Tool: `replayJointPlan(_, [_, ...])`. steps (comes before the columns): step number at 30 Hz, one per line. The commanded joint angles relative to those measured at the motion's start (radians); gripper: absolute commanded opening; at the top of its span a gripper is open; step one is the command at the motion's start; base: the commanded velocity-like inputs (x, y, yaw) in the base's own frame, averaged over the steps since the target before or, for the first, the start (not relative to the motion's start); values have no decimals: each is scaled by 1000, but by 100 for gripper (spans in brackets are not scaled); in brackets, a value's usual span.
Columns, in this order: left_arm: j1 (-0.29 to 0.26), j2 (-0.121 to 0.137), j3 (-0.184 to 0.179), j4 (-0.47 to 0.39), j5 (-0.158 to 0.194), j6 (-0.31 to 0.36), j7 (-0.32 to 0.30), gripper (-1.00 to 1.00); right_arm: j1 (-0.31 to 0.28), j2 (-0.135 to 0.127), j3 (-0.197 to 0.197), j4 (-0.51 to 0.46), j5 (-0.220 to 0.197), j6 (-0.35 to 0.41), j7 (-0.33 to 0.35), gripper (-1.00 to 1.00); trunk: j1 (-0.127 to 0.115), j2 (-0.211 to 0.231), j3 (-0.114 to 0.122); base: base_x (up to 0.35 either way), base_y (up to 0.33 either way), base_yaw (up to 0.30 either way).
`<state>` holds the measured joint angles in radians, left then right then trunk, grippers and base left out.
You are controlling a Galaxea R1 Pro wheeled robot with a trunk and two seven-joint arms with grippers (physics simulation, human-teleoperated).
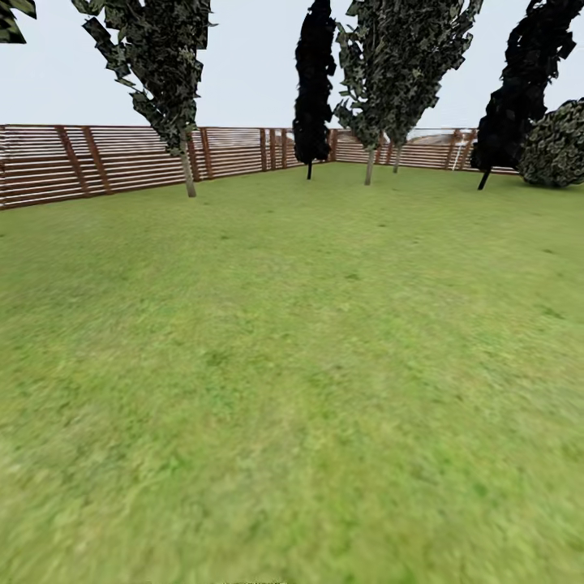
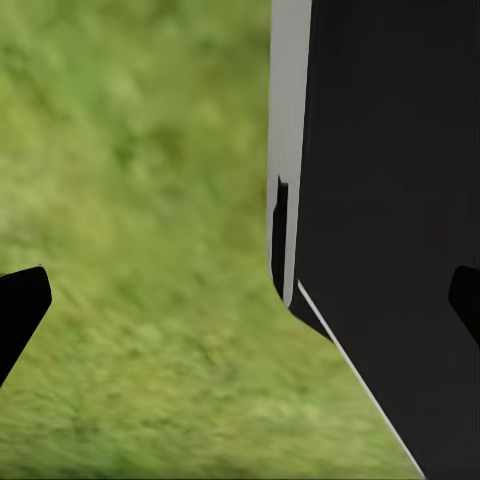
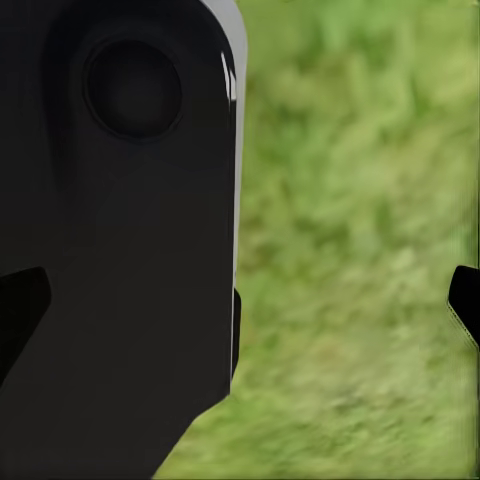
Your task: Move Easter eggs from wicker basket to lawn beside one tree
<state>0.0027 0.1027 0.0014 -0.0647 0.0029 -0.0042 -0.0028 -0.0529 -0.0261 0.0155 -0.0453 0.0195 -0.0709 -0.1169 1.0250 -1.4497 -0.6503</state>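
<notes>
The lawn [image 1: 292, 389] is seen spread wide and flat in the head view, closed at the far side by a brown slatted fence [image 1: 122, 162]. Pale-trunked trees [image 1: 188, 174] with mottled green crowns are set near the fence, and narrow black trees [image 1: 312, 81] stand among them. In each wrist view, grass is seen beside a black robot body panel [image 2: 400, 250]. The jaws of the left gripper [image 2: 240, 300] and right gripper [image 3: 240, 300] are held spread, with nothing between them.

Bare lawn [image 1: 292, 365], grey-trunked trees [image 1: 188, 174] beyond.
</notes>
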Motion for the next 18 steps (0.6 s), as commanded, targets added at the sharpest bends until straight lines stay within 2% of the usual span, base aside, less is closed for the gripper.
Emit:
replayJointPlan(1, [0,0,0,-1,0,0,0,100,-1,0,2,1,2,-3,-3,100,0,0,-1,0,0,281])
replayJointPlan(18, [0,0,0,-1,0,0,0,100,-1,0,1,1,2,-3,-3,100,0,0,-15,0,0,281])
